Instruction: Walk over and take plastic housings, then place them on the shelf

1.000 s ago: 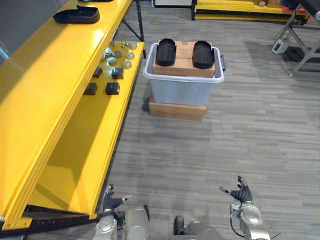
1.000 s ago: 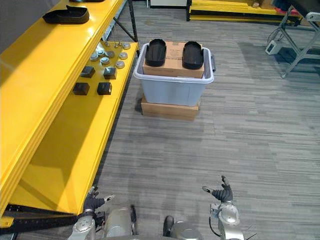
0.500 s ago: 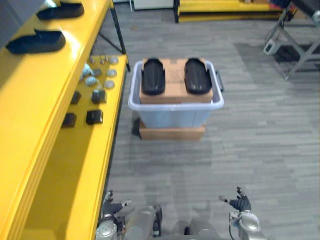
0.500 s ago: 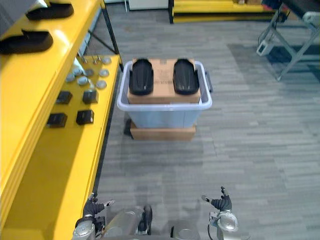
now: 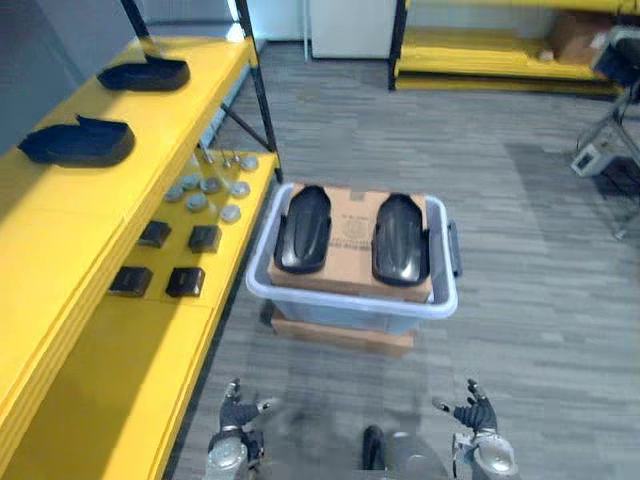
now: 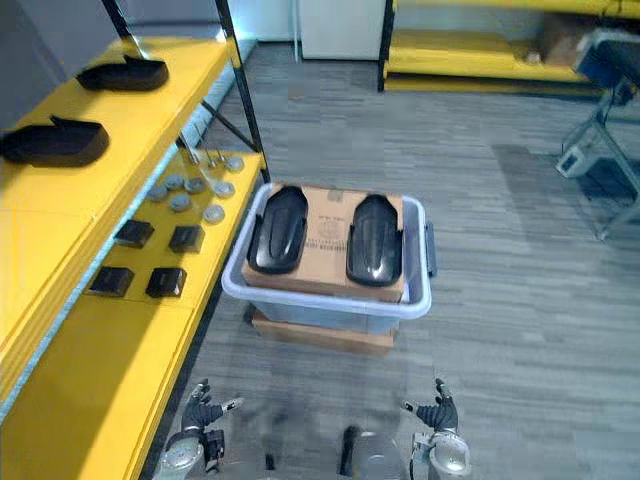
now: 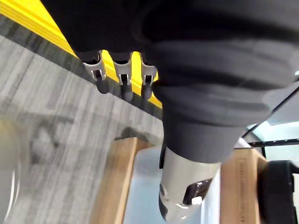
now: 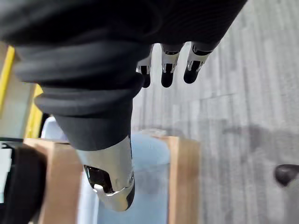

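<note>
Two black housings lie side by side on top of a cardboard box (image 5: 352,232). The left housing (image 5: 303,227) lies along the box's left edge and the right housing (image 5: 400,238) along its right edge, both lengthwise, with a strip of bare cardboard between them. The box stands inside a pale plastic bin (image 5: 350,312), and the bin rests on a flat carton (image 5: 340,335) on the grey floor (image 5: 540,290). Just to the left of the bin runs a yellow shelf (image 5: 60,240). Its top board carries two more black housings well apart from each other: the near shelf housing (image 5: 78,142) by the board's outer left edge, and the far shelf housing (image 5: 145,74) toward the board's far end. On the lower board (image 5: 110,380), toward the edge that faces the bin, sit small black blocks (image 5: 186,282) in two pairs. Beyond them, near the far corner, is a cluster of round grey caps (image 5: 209,185). The left hand (image 5: 238,412) is low in the head view, over the floor before the bin's left corner. Its fingers (image 7: 122,77) are straight and slightly spread, holding nothing. The right hand (image 5: 472,413) is level with it before the bin's right corner, and its fingers (image 8: 168,70) are likewise straight and empty. Both hands are well short of the bin and touch nothing.
</note>
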### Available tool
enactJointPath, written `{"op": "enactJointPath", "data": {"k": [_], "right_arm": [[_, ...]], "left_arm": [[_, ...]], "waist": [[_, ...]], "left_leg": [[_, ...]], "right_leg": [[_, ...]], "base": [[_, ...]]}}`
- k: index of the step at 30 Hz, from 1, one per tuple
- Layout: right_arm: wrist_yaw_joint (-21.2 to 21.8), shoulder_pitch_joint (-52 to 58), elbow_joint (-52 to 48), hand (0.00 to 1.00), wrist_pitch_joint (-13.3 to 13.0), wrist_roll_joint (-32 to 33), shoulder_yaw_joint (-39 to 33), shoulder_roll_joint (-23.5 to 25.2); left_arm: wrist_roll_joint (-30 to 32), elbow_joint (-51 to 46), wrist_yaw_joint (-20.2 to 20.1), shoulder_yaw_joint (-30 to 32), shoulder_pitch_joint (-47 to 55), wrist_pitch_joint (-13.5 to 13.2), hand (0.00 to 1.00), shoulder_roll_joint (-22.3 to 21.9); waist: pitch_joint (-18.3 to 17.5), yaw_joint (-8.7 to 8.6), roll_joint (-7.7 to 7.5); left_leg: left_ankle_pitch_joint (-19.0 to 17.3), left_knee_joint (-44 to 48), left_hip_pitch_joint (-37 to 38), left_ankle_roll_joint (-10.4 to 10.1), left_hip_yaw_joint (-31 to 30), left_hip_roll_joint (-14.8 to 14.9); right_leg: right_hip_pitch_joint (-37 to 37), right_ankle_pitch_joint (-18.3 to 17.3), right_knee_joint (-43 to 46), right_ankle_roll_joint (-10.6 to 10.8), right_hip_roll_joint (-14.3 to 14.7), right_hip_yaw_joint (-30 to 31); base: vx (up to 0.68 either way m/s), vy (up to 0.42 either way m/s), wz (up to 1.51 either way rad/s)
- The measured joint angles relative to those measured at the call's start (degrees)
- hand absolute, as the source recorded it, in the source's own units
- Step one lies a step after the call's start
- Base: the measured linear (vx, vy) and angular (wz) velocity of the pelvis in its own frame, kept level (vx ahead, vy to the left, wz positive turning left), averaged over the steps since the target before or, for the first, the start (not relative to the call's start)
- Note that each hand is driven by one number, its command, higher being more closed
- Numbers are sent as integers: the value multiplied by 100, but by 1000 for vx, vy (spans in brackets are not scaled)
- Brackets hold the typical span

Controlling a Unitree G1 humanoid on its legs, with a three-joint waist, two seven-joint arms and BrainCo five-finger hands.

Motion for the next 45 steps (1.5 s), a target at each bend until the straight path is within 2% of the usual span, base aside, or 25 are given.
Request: {"op": "enactJointPath", "data": {"k": [1, 3, 5, 8, 12, 18, 23, 26, 29, 32, 36, 41, 43, 45], "right_arm": [[-10, 17, 77, 0, 3, -1, -53, -20], [-20, 96, 191, 0, 13, 4, -75, 134], [-29, 156, 213, 0, 13, 8, -81, 175], [-122, 178, 207, 0, -1, 147, -190, 214], [-187, 334, 101, 0, -4, 275, -469, 246], [-427, 760, -1395, 0, -22, 434, -1088, 211], [-632, 796, -3276, 0, -44, 411, -1352, 7], [-706, 550, -3881, 0, -81, 358, -1371, -133], [-770, 92, -4192, 0, -150, 45, -1355, -296], [-869, -346, -4099, 0, -159, -315, -1174, -614], [-882, -1160, -3236, 0, -119, -753, -618, -1039], [-987, -2317, -1660, 0, 299, -1087, -194, -1249], [-1068, -2671, -1175, 0, 409, -1171, -157, -1265], [-1124, -3130, -672, 0, 502, -1182, -150, -1298]], "left_arm": [[1, 24, -1, -28, 16, 0, 0, 6], [1, 132, 0, -57, -39, 8, 0, 138], [1, 131, 0, -59, -36, 7, 0, 170], [2, 159, -3, -58, 51, 7, 0, 198], [2, 194, -5, -56, 223, 7, 0, 214], [11, 194, -13, -54, 397, 9, 0, 244], [19, 30, -96, -57, 514, 6, 0, 253], [23, 23, -120, -68, 521, 4, 0, 270], [96, 25, -127, -153, 547, 2, 0, 371], [132, 27, -141, -185, 563, -20, 0, 415], [132, 44, -238, -345, 566, -57, 0, 470], [125, 54, -228, -576, 454, -64, 0, 459], [122, 53, -212, -626, 406, -72, 0, 457], [120, 42, -169, -626, 310, -81, 0, 460]], "waist": [[-47, 0, 177], [-62, 0, -29], [-74, 5, -118], [-91, 3, -122], [-151, -5, -82], [-288, -28, -130], [-395, -59, -221], [-401, -95, -244], [-405, -85, -237], [-394, -57, -198], [-376, -24, -161], [-232, 56, 14], [-133, 145, 75], [5, 157, 110]], "left_leg": [[553, -450, -7, 40, -84, 18], [573, -575, 132, 69, 8, -98], [588, -682, 191, 93, 91, -170], [662, -950, 384, 199, 255, -270], [692, -1235, 589, 202, 342, -310], [813, -1598, 694, 190, 507, -339], [815, -1771, 803, 188, 681, -365], [815, -1811, 804, 190, 709, -382], [816, -1855, 797, 192, 776, -386], [817, -1865, 778, 194, 772, -395], [855, -1868, 702, 243, 709, -408], [1070, -1967, 474, 318, 479, -475], [1125, -1967, 416, 330, 417, -492], [1235, -1973, 237, 348, 313, -499]], "right_leg": [[27, -18, -78, 126, 134, 90], [110, 3, -203, 247, 23, 190], [104, 10, -235, 273, -61, 263], [103, 11, -262, 373, -160, 403], [95, -22, -268, 433, -225, 495], [-8, -27, -322, 441, -210, 640], [-11, -25, -390, 442, -185, 792], [-30, -17, -422, 454, -195, 824], [-92, -11, -436, 462, -190, 900], [-104, 2, -459, 478, -193, 905], [-142, 41, -495, 479, -197, 853], [-215, 222, -666, 489, -242, 630], [-246, 265, -666, 489, -254, 587], [-373, 333, -669, 489, -255, 493]], "base": [[209, 154, -35], [130, 106, -15], [69, 94, -13], [15, 74, -18], [-20, 25, -13], [36, -3, -14], [85, -9, -16], [52, 7, -6], [18, 4, -11], [2, -1, -2], [-20, -4, 7], [-58, 6, 21], [-95, 22, 21], [-127, 11, 23]]}}
